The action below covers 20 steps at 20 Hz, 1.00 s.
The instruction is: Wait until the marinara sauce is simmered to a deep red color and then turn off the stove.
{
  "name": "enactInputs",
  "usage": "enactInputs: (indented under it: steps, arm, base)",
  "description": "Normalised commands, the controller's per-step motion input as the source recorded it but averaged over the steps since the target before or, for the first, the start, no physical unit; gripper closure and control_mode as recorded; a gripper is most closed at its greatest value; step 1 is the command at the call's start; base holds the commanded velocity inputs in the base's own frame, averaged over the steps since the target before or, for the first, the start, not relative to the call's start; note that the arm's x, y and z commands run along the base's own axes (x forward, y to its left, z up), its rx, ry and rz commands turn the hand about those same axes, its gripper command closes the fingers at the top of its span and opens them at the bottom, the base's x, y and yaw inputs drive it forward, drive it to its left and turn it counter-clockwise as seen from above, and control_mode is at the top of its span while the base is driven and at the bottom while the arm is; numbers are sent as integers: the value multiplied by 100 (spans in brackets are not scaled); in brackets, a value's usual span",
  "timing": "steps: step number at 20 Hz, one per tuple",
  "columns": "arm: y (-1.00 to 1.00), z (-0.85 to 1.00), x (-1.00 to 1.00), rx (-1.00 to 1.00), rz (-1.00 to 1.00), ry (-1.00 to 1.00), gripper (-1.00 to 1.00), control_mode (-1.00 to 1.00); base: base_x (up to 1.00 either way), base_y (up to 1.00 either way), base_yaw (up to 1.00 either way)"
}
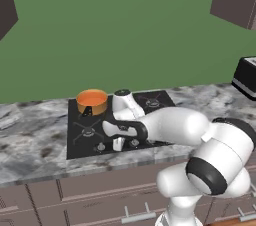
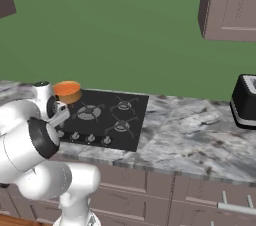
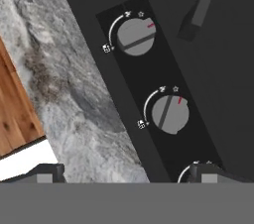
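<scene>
While base cams show sauce, hand cam shows knobs w/ markings.

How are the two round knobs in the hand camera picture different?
The upper knob has its dark bar lying nearly sideways, with one end close to its red mark. The lower knob has its bar pointing up, also close to its red mark. The lower knob sits nearer the open gripper. Both are round, grey and on the stove.
</scene>
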Motion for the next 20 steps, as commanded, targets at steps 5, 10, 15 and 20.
enactInputs:
  steps: [5, 10, 15, 20]
  arm:
    - [0, -10, 20, 0, 0, 0, -100, -100]
    - [0, -1, 11, 0, 0, 0, -100, -100]
    - [2, -14, 17, 0, 0, 0, -100, -100]
    - [4, -13, 12, 0, 0, 2, -100, -100]
  base:
    - [0, 0, 0]
    - [0, 0, 0]
    - [0, 0, 0]
    - [0, 0, 0]
